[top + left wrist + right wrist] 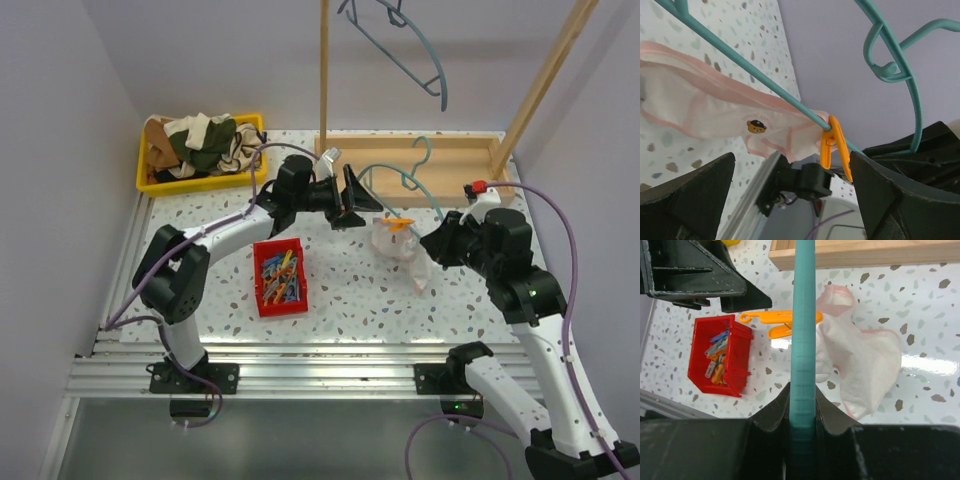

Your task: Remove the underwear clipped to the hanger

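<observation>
Left jaws: on the left gripper [360, 205] I see them spread wide and holding nothing. The orange clip [832, 148] sits just beyond their tips, and I cannot tell whether they touch it.
Right jaws: on the right gripper [802, 407] I see them closed tight on the bar of the teal hanger [802, 315].
Underwear [705, 112]: white with pale pink edging and a small bear print. One corner is pinched to the hanger bar by the orange clip. The rest droops toward the desk [350, 290] between the two grippers, and I cannot tell whether it touches.
Hanger: low and tilted over the desk, with its hook toward the wooden frame [460, 150].
Red bin [283, 306]: holds loose clips and sits on the desk to the left of the underwear.
Yellow bin [143, 165]: in the far left corner, heaped with clothes [200, 140].
Second hanger [410, 55]: hangs high at the back.
</observation>
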Robot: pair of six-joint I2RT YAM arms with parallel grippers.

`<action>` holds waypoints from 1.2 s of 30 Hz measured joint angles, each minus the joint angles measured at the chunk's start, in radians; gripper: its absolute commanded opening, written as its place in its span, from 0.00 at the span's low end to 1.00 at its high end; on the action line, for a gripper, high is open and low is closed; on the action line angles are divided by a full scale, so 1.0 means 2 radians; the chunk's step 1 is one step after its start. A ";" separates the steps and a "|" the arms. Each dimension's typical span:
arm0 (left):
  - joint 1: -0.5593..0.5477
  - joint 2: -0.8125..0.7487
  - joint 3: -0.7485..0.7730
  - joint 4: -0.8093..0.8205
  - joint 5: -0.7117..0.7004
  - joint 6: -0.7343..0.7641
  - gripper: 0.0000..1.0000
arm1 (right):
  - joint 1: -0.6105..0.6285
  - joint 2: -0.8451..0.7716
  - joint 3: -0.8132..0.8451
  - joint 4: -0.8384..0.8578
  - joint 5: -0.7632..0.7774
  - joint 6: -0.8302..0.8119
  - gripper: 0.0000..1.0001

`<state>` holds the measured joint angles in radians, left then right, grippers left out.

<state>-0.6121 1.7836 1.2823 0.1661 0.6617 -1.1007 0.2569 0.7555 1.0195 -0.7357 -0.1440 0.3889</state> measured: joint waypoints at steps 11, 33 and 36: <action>-0.010 0.037 -0.035 0.193 0.100 -0.192 1.00 | 0.000 -0.008 0.000 0.003 -0.009 -0.076 0.00; -0.027 0.099 -0.055 0.390 0.128 -0.357 0.76 | 0.000 0.029 0.000 0.065 -0.064 -0.075 0.00; -0.027 0.105 -0.055 0.404 0.128 -0.367 0.68 | 0.000 0.029 0.000 0.065 -0.069 -0.076 0.00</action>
<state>-0.6655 1.9942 1.1728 0.9737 0.9184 -1.8355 0.2569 0.8135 1.0191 -0.6048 -0.2813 0.2379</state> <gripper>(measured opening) 0.728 0.175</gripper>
